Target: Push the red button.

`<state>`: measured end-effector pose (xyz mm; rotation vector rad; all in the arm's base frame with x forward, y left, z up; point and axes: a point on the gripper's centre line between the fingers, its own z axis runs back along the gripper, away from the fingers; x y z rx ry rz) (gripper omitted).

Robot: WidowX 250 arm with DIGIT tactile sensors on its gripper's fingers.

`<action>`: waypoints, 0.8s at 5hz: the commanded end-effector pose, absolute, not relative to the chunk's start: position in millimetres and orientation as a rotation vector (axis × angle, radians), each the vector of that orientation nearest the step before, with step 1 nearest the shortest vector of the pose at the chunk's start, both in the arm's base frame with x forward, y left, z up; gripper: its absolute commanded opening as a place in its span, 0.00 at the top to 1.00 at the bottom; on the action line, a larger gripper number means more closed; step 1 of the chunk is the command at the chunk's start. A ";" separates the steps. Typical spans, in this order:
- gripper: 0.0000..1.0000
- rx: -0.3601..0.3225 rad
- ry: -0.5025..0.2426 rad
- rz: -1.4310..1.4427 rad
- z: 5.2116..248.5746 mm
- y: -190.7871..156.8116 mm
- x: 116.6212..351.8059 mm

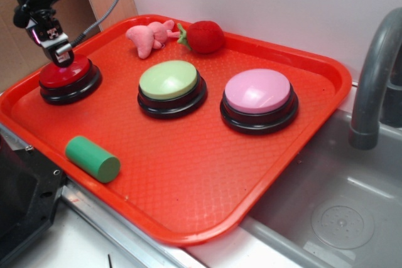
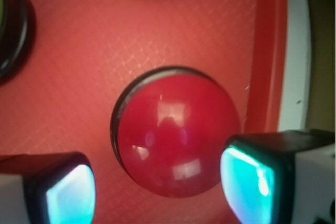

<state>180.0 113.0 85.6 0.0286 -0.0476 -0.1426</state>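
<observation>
The red button (image 1: pixel 69 78), a glossy dark-red dome on a black base, stands at the far left of the red tray (image 1: pixel 188 174). My gripper (image 1: pixel 61 56) hangs straight over it, fingertips down at the top of the dome. In the wrist view the red button (image 2: pixel 176 129) fills the middle, with my gripper (image 2: pixel 160 182) open above its near edge. One teal-padded finger (image 2: pixel 71 192) sits to its left and the other to its right. Nothing is held between them. Whether the fingers touch the dome I cannot tell.
A light-green-topped button (image 1: pixel 171 86) and a pink-topped button (image 1: pixel 259 97) stand in a row to the right. A green cylinder (image 1: pixel 93 158) lies near the tray's front. A pink plush toy (image 1: pixel 149 34) and a toy strawberry (image 1: pixel 203 36) lie at the back. A sink and faucet (image 1: pixel 377 73) are on the right.
</observation>
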 end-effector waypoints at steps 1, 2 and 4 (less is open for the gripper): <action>0.00 0.074 -0.111 -0.148 118.1 112.6 194.3; 0.00 0.073 -0.115 -0.142 125.6 109.9 194.8; 0.00 0.071 -0.134 -0.133 140.2 103.2 195.3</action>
